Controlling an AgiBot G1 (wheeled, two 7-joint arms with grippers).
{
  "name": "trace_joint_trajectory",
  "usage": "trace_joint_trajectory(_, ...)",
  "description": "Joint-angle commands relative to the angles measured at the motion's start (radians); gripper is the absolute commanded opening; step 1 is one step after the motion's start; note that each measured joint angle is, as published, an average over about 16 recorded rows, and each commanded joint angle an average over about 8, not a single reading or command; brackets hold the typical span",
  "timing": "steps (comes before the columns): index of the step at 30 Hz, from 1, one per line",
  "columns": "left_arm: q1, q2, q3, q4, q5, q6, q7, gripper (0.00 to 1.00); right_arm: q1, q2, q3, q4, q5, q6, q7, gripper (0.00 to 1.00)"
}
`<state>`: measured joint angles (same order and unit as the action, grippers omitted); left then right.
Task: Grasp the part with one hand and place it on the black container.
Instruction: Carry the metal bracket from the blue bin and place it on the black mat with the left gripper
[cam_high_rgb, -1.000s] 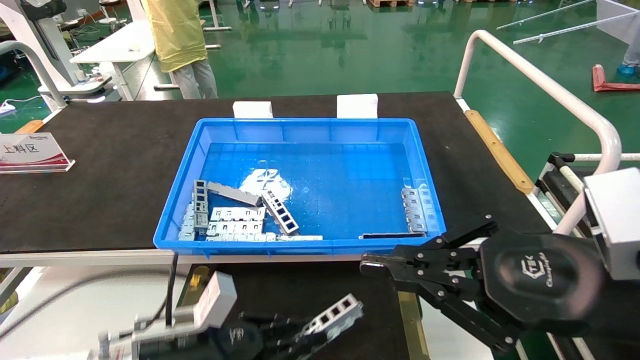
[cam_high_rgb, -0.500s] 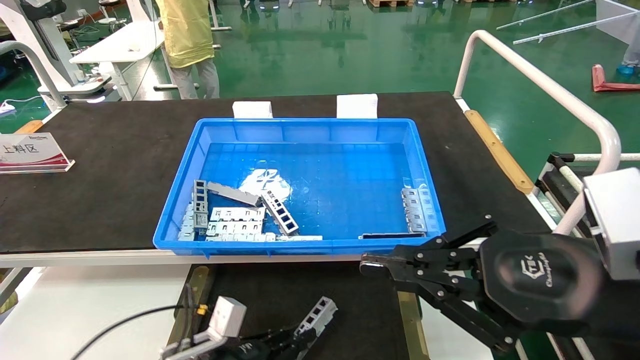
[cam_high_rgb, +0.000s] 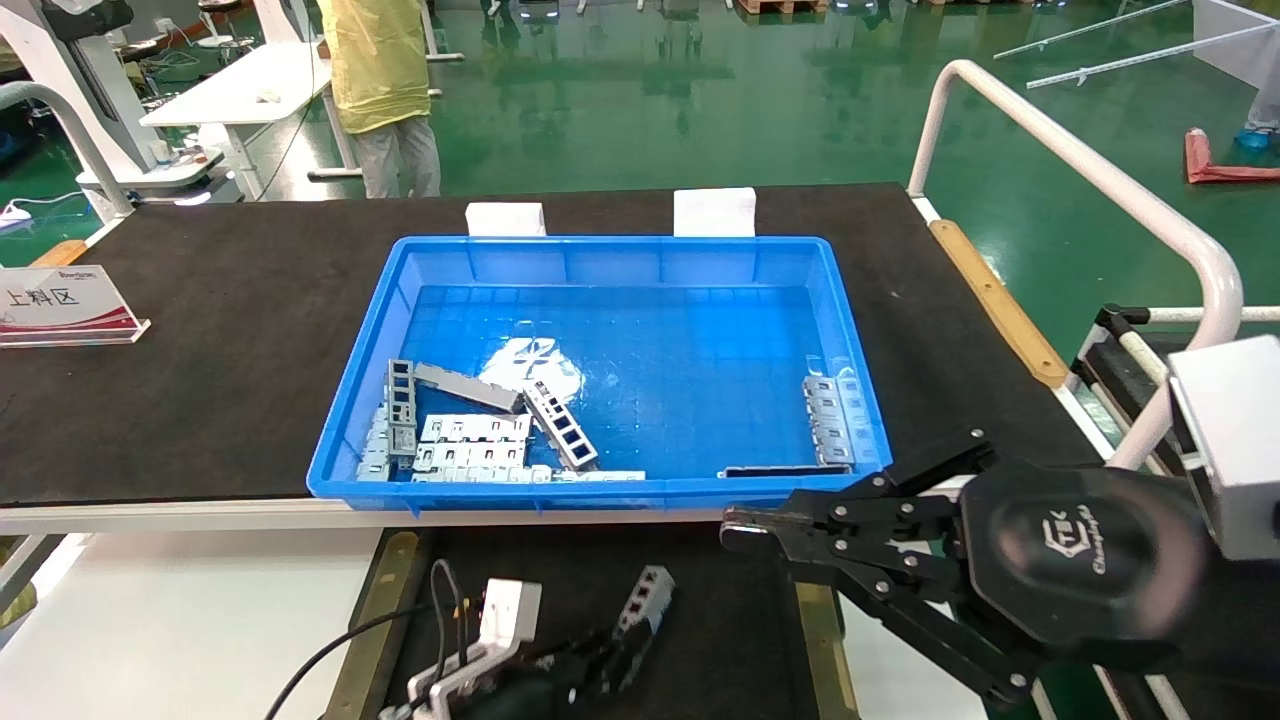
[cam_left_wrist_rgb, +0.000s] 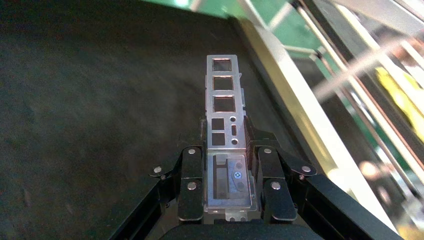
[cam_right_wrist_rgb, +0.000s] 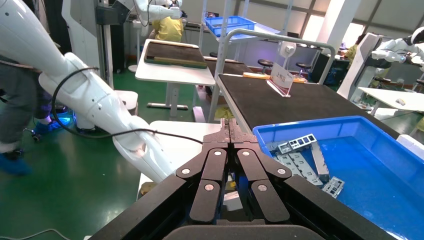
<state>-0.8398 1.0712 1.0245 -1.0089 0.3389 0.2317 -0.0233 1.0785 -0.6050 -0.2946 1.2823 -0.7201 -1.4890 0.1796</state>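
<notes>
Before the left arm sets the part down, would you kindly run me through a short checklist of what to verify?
1. Left gripper shut on the part: ok.
2. Part over the black container, inside its brass-coloured bars: ok.
3. Part touching the container surface: cannot tell.
4. Part lying flat: not ok, it points downward at a tilt in the head view.
5. Right gripper shut, parked beside the blue bin, away from the drop spot: ok.
</notes>
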Motion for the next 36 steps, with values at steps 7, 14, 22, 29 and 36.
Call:
trace_joint_trajectory(7, -0.005, 0.123, -0.070, 0.080, -0.008, -0.105, 0.030, 0.00, 0.000, 0.000, 0.000, 0.000, 0.000, 0.000, 0.000, 0.00)
trace_joint_trajectory(14, -0.005, 0.195, -0.140, 0.146, -0.007, -0.154, 0.054, 0.00, 0.000, 0.000, -0.001, 0.000, 0.001, 0.000, 0.000, 0.00)
trace_joint_trajectory(22, 0.008, 0.247, -0.201, 0.195, -0.007, -0.183, 0.069, 0.00, 0.000, 0.001, -0.001, 0.000, 0.001, 0.001, -0.001, 0.00)
trace_joint_trajectory(29, 0.014, 0.266, -0.220, 0.219, -0.010, -0.190, 0.072, 0.01, 0.000, 0.001, -0.002, 0.000, 0.001, 0.001, -0.001, 0.00)
trace_joint_trajectory(36, 0.014, 0.270, -0.216, 0.218, -0.019, -0.201, 0.066, 0.72, 0.000, 0.001, -0.002, 0.000, 0.001, 0.001, -0.001, 0.57)
